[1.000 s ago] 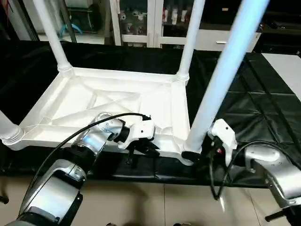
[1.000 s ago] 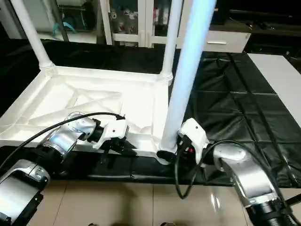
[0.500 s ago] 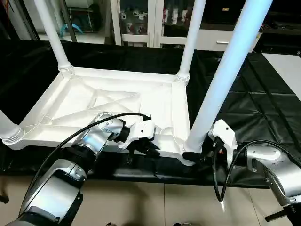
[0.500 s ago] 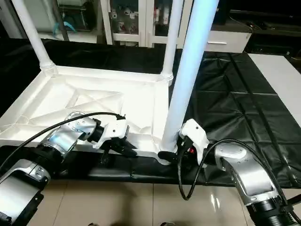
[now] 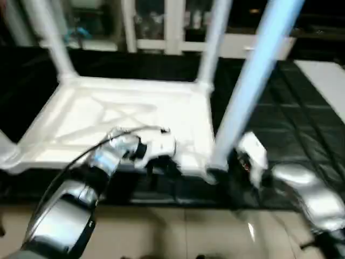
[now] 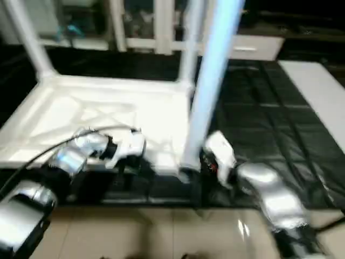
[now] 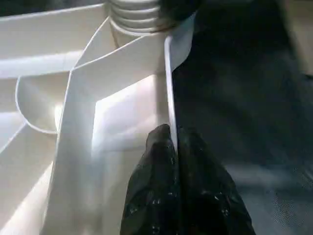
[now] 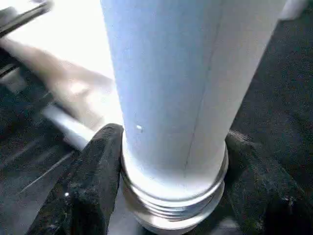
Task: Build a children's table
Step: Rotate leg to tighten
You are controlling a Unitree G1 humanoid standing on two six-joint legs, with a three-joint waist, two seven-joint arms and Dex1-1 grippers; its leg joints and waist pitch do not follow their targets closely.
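Since the earlier frames you will find the whole head picture shifted and smeared, which is the camera moving; the table top (image 5: 129, 116) lies where it did, upside down on the black-covered counter (image 5: 291, 124), ribbed underside up, and both arms keep their stations at its near edge. The right pincer's fingers have drawn in closer around the leg's base than a second ago. Count for your record: one table top; four legs, each standing up from a corner, namely the far left leg (image 5: 51, 40), the far right leg (image 5: 213, 43), the near left leg (image 5: 6, 151) cut by the picture's edge, and the near right leg (image 5: 250, 81), largest in view. Two pincers. The left pincer (image 7: 173, 147) is pinched shut on the thin raised rim (image 7: 169, 88) of the table top, one black finger on each side of that wall, near the ribbed collar of the corner socket (image 7: 137, 14). The right pincer (image 8: 173, 166) stands partly open about the near right leg's base, one finger (image 8: 100, 171) touching its threaded collar, the other just beside it on the opposite side; you cannot tell whether that one presses.
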